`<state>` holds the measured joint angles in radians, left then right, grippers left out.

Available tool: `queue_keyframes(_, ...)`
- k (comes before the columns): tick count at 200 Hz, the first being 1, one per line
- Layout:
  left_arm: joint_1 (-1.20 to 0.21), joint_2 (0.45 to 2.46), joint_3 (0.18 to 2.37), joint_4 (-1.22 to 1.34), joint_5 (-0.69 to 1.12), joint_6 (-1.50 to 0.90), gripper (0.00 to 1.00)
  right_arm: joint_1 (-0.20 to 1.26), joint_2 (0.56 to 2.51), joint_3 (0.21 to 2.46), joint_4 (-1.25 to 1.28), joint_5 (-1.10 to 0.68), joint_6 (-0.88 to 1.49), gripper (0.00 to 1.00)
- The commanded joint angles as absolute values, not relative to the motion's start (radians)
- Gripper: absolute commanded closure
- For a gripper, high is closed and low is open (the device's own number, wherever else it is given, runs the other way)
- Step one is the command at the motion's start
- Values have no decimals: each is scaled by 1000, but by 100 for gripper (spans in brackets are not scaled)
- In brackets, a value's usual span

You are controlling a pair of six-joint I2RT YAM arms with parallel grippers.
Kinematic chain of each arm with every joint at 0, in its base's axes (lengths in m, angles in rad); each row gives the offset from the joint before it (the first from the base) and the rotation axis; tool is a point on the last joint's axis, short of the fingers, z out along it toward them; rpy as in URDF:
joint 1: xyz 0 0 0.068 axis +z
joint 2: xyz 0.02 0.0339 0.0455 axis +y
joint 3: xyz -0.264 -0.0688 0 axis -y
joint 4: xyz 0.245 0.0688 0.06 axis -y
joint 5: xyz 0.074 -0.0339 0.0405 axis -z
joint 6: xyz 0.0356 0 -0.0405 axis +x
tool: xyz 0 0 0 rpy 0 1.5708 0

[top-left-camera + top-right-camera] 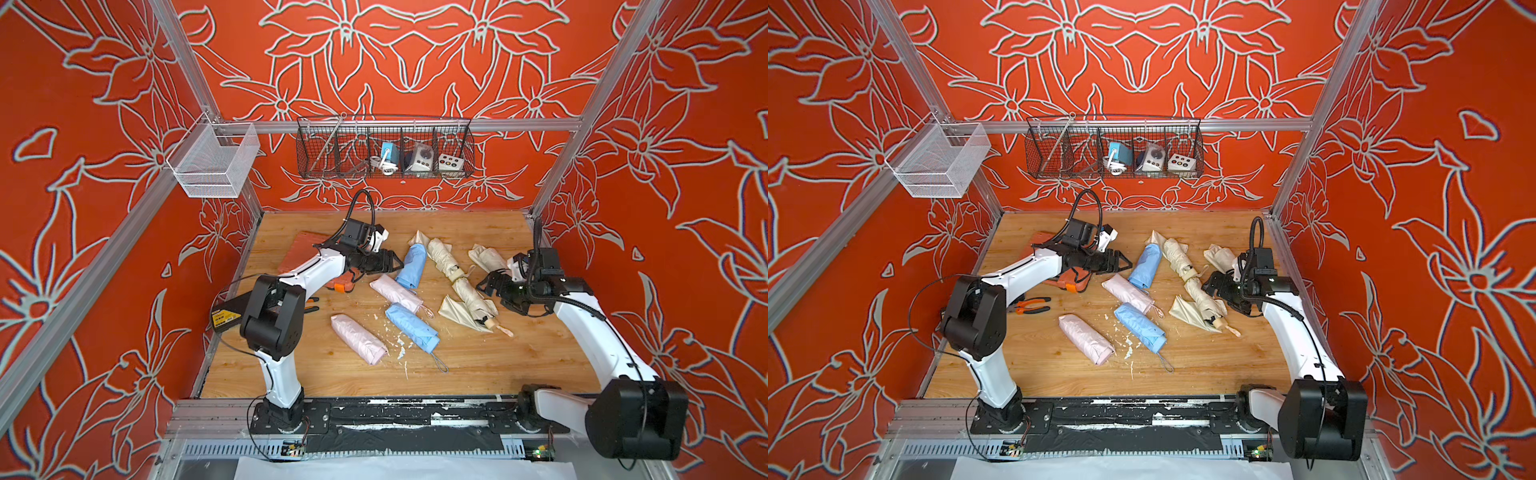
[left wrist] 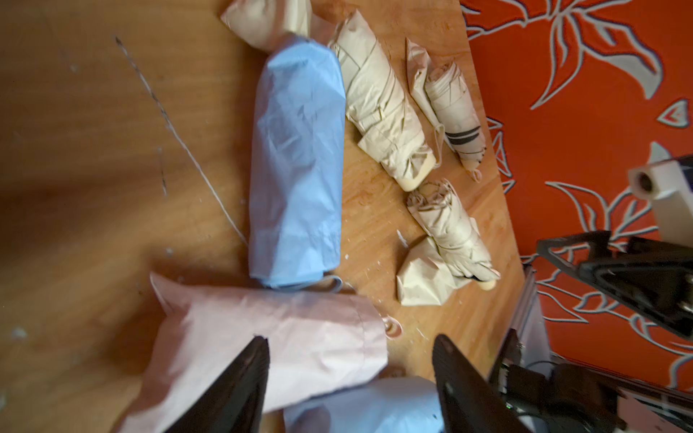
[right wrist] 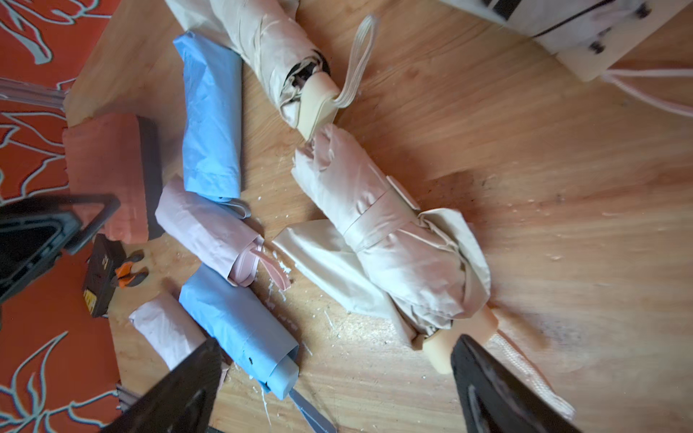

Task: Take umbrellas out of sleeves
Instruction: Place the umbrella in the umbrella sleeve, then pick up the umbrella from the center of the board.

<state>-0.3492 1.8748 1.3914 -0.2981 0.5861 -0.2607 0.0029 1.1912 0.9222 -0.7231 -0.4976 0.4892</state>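
Left gripper (image 2: 350, 337) fingers, nearest the wrist lens, stand apart and empty above a pink sleeved umbrella (image 2: 300, 337). Right gripper (image 3: 337, 339) gapes wide, holding nothing. Cream umbrella (image 3: 393, 243) lies bare across its cream sleeve (image 3: 318, 255), 3 o'clock of table (image 1: 498, 365) centre. Pliers (image 1: 1032, 305), 9 o'clock, show only partly in a top view; left wrist view misses them.

Left arm (image 1: 307, 272): we see white shells between bulky black joint housings.
Right arm (image 1: 590, 328): we see the same white-and-black build.
Left tool (image 1: 395, 261): black, with wedge-shaped fingers (image 2: 240, 386).
Right tool (image 1: 484, 286): black too, with open-frame fingers.
Cables: we note a ribbed black hose (image 1: 577, 303) along the right arm and a thin black wire (image 1: 226, 289) looping off the left.
Base plates (image 1: 316, 415): black, with screws.
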Motion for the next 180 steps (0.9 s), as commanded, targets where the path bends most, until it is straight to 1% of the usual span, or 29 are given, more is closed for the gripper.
queue_keyframes(1,-398,1970,1512,-343,475,-126,27,13,1185,920,-751,-569,495,2)
queue_keyframes(10,-416,2020,1577,-362,462,-106,26,22,1190,927,-752,-576,490,2)
queue_keyframes(15,-426,2048,1618,-379,451,-98,23,26,1193,931,-753,-579,489,2)
queue_keyframes(37,-468,2173,1788,-460,378,-56,21,36,1200,945,-747,-595,500,2)
queue_keyframes(44,-482,2204,1832,-475,341,-48,17,38,1203,953,-745,-602,503,2)
queue_keyframes(48,-488,2217,1850,-479,317,-44,16,40,1204,958,-745,-606,505,2)
queue_keyframes(50,-490,2224,1858,-480,303,-43,12,41,1206,961,-745,-608,505,2)
queue_keyframes(53,-494,2233,1870,-479,287,-42,11,42,1208,964,-743,-611,506,2)
queue_keyframes(83,-504,2321,1992,-511,171,-61,9,66,1234,995,-732,-639,509,2)
queue_keyframes(85,-505,2325,1999,-514,165,-61,8,67,1236,995,-731,-641,509,2)
queue_keyframes(88,-507,2332,2007,-516,153,-60,5,69,1240,997,-729,-642,509,2)
queue_keyframes(99,-516,2350,2036,-532,113,-54,2,71,1250,999,-722,-647,509,2)
queue_keyframes(136,-546,2398,2077,-563,55,-45,2,71,1273,987,-703,-646,510,2)
queue_keyframes(164,-552,2424,2075,-594,67,-69,2,72,1286,983,-693,-641,509,2)
queue_keyframes(180,-555,2437,2072,-624,70,-80,4,71,1292,986,-688,-639,510,2)
